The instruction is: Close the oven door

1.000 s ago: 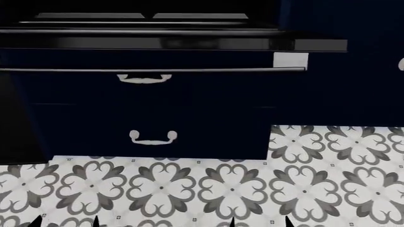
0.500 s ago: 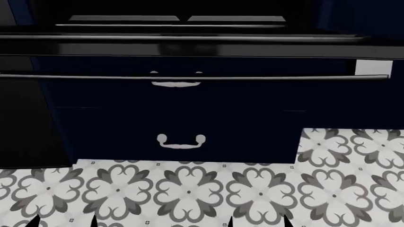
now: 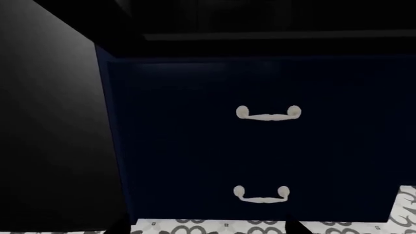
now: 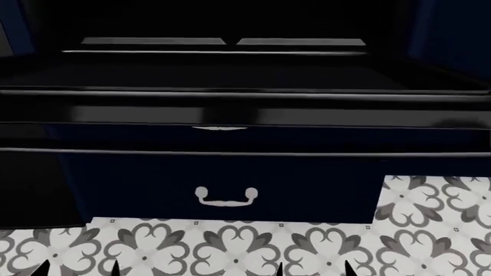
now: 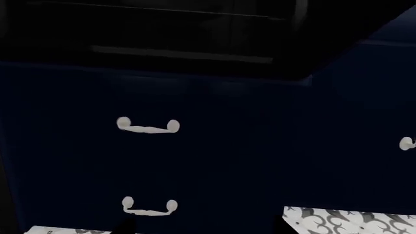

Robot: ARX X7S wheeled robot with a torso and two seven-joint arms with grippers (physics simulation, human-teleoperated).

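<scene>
The oven door [image 4: 245,100] lies open and level across the head view, its glossy black inner face up. The upper navy drawer's small white handle [image 4: 218,128] just peeks out under the front edge. From the left wrist view the drawer's navy front shows with the handle [image 3: 268,113]; the right wrist view shows the same handle [image 5: 148,126]. My left gripper [image 4: 78,269] and right gripper [image 4: 314,269] show only as dark fingertips at the lower edge, both open, empty, and short of the door. The wrist views show the left gripper [image 3: 206,229] and right gripper [image 5: 206,229] the same way.
Under the upper drawer is another navy drawer [image 4: 307,190] with a like handle [image 4: 225,196]. A black panel [image 3: 52,122] stands to the left, and a navy cabinet with a white handle [image 5: 407,143] to the right. Patterned floor tiles [image 4: 230,247] lie in front.
The head view has drawn nearer and centred on the oven. The door now fills the width and sits lower in view, the upper drawer's handle almost hidden under its edge. The fingertips keep their places.
</scene>
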